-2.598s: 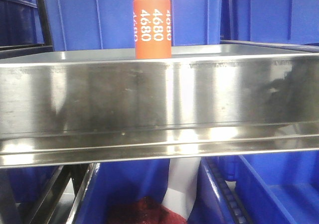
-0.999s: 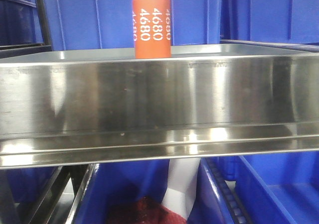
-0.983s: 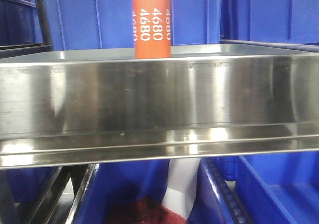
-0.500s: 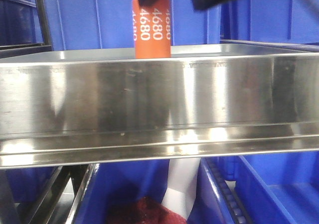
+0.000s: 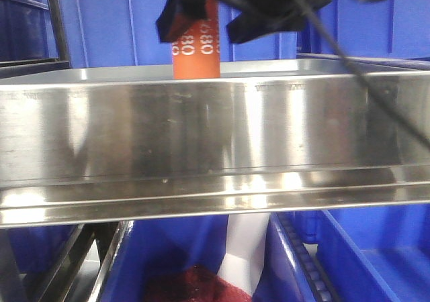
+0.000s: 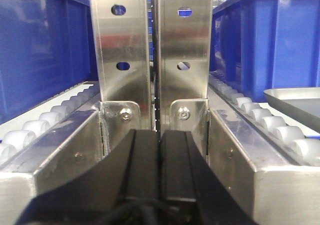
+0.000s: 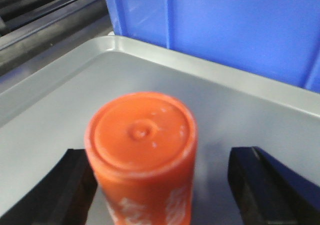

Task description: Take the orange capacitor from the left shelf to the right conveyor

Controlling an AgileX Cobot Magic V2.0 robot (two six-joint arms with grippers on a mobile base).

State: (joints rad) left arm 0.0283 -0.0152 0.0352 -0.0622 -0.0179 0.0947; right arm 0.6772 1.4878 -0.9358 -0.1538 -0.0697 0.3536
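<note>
The orange capacitor (image 5: 196, 52) stands upright on the steel left shelf (image 5: 201, 124), its base hidden behind the tall front lip. My right gripper (image 5: 216, 19) hangs over it, open, with one black finger on each side of its top. In the right wrist view the capacitor (image 7: 141, 132) sits between the fingers: the left finger (image 7: 75, 185) is close against it, the right finger (image 7: 260, 182) stands well apart. My left gripper (image 6: 160, 140) is shut with nothing in it, facing steel uprights. The right conveyor is out of view.
Blue bins (image 5: 121, 20) stand behind the shelf and more blue bins (image 5: 376, 255) below it. The shelf floor has a raised rim (image 7: 200, 65) before a blue wall. Roller tracks (image 6: 260, 120), blue bins and a silver tray (image 6: 295, 97) flank the left gripper.
My right gripper came down from the top of the front view and now straddles the capacitor's upper part. The capacitor looks nudged slightly to the left.
</note>
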